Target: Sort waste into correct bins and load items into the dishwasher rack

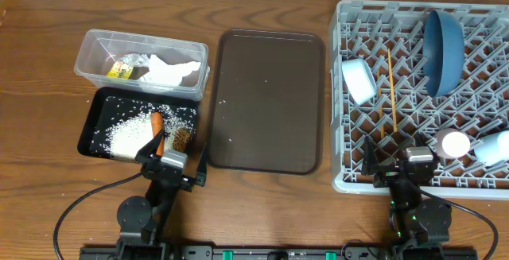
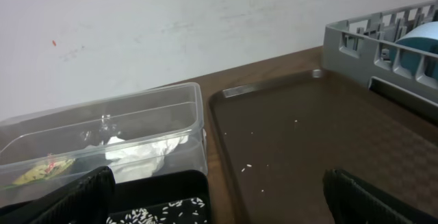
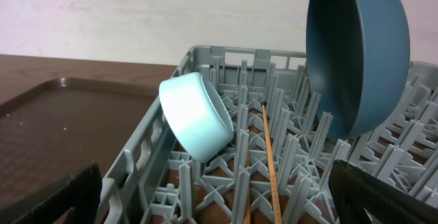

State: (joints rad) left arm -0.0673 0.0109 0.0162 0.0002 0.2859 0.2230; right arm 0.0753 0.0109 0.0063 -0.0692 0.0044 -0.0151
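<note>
Brown serving tray (image 1: 270,69), rice-flecked, between black tray (image 1: 89,129) and grey rack (image 1: 342,182)

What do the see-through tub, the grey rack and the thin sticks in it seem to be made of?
The tub looks like glossy clear plastic: the wrapper shows through its walls. The rack seems moulded plastic, matte grey, uniform lattice. The sticks appear wood or bamboo: warm brown, dull.

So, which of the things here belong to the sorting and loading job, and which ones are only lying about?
Belong to the job: clear tub, wrapper, black tray, rice, carrot, brown lump, grey rack, blue bowl, pale bowl, chopsticks, two cups.

Only lying about: brown serving tray, wooden table.
</note>
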